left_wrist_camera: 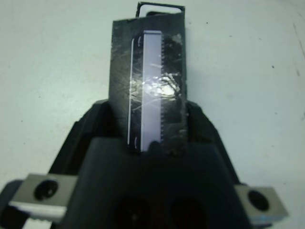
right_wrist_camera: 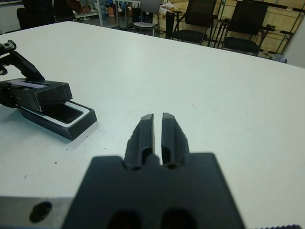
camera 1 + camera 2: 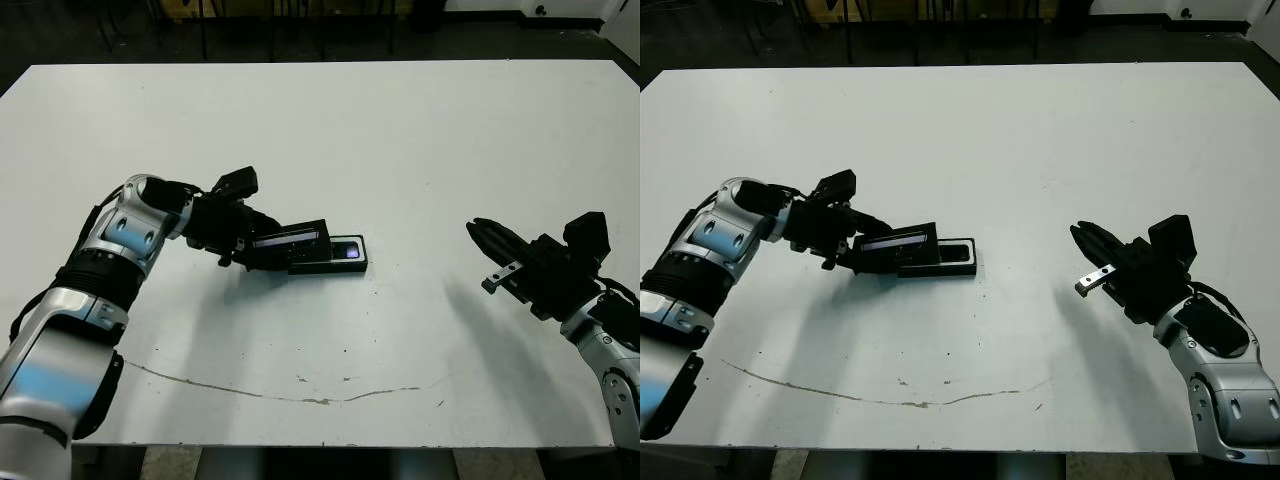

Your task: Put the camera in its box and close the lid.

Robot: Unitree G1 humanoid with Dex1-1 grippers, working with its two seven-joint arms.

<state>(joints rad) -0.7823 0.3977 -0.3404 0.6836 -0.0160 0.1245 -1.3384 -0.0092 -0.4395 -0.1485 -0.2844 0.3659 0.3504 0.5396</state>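
Left gripper (image 3: 250,245): clamps lid (image 3: 290,240), tilted partway over box (image 3: 345,262) for closing. Camera (image 3: 347,250): inside box. Right gripper (image 3: 490,240): fingers pressed together, idle, well apart from box.

My left silver-and-black arm bends inward at the elbow, its black two-fingered left hand (image 3: 262,243) clamped on what it holds. My black right hand (image 3: 480,232) hovers apart, fingers pressed nearly together, empty.
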